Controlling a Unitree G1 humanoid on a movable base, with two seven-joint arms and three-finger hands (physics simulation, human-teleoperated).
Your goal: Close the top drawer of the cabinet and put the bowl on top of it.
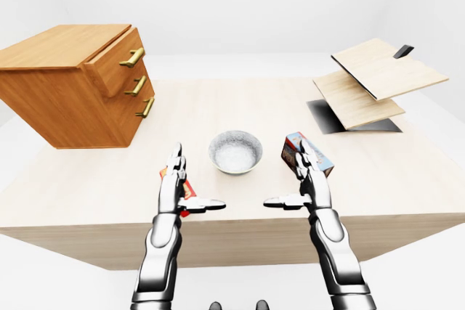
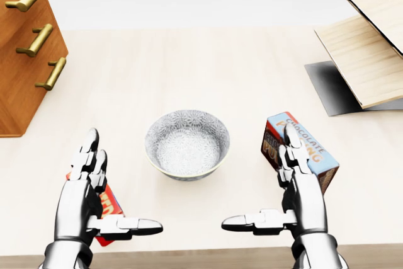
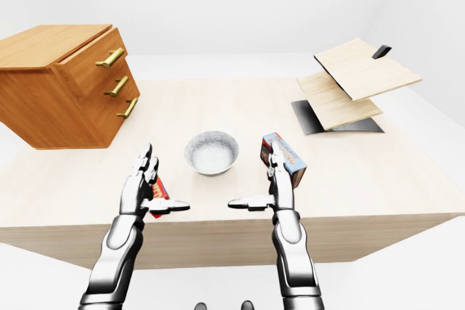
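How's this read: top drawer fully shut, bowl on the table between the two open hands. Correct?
No: the top drawer stands partly pulled out, as the left-eye view shows. The bowl does sit on the table between the open left hand and right hand.

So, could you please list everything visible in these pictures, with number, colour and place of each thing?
cabinet: one, brown wood, upper left of the left-eye view, top drawer partly out
bowl: one, white-grey patterned, centre of the head view
chocolate box: one, blue and brown, right of the bowl
red packet: one, red, lower left of the bowl
board rack: one, pale wood on dark base, upper right
table: one, pale wood
left hand: one, silver, open, over the red packet
right hand: one, silver, open, before the chocolate box
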